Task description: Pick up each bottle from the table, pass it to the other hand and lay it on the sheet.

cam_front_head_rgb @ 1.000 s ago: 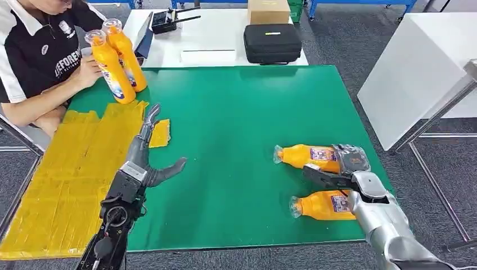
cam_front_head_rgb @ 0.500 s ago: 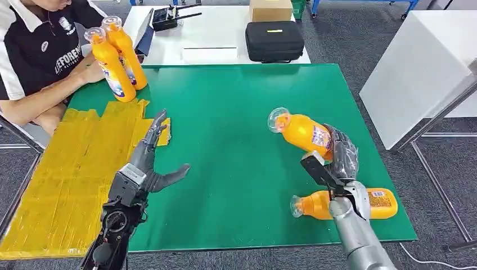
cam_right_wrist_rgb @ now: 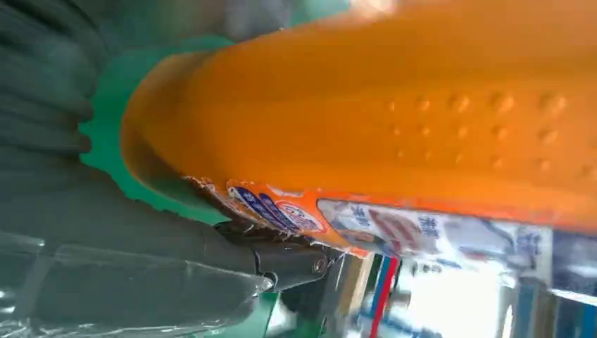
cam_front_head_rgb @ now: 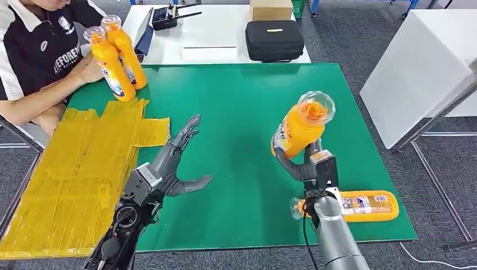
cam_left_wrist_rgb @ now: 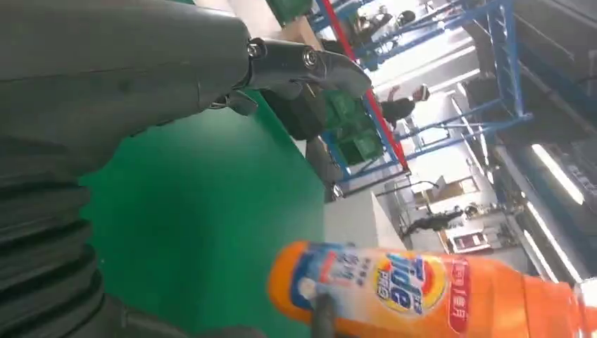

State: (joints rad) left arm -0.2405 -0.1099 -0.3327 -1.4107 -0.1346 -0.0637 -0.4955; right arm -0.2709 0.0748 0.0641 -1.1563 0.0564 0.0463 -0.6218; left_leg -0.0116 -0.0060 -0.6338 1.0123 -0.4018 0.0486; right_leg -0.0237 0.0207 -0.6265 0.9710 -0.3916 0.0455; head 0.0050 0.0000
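My right hand (cam_front_head_rgb: 306, 163) grips an orange bottle (cam_front_head_rgb: 299, 126) by its lower body and holds it upright above the green table (cam_front_head_rgb: 242, 112), its clear cap toward me. The same bottle (cam_right_wrist_rgb: 394, 120) shows close up in the right wrist view, and the bottle (cam_left_wrist_rgb: 429, 289) also appears in the left wrist view. A second orange bottle (cam_front_head_rgb: 351, 206) lies on its side near the table's front right edge. My left hand (cam_front_head_rgb: 174, 163) is open, fingers spread, over the table just right of the yellow sheet (cam_front_head_rgb: 73, 169).
A person (cam_front_head_rgb: 39, 56) sits at the far left, a hand on two upright orange bottles (cam_front_head_rgb: 115, 59). A black case (cam_front_head_rgb: 274, 40) and a cardboard box (cam_front_head_rgb: 270, 9) sit on the white table behind. A white cabinet (cam_front_head_rgb: 422, 62) stands to the right.
My right hand has lifted the bottle from the table and swung it upright, moving left. My left hand has moved right, off the sheet's edge and toward the table's middle.
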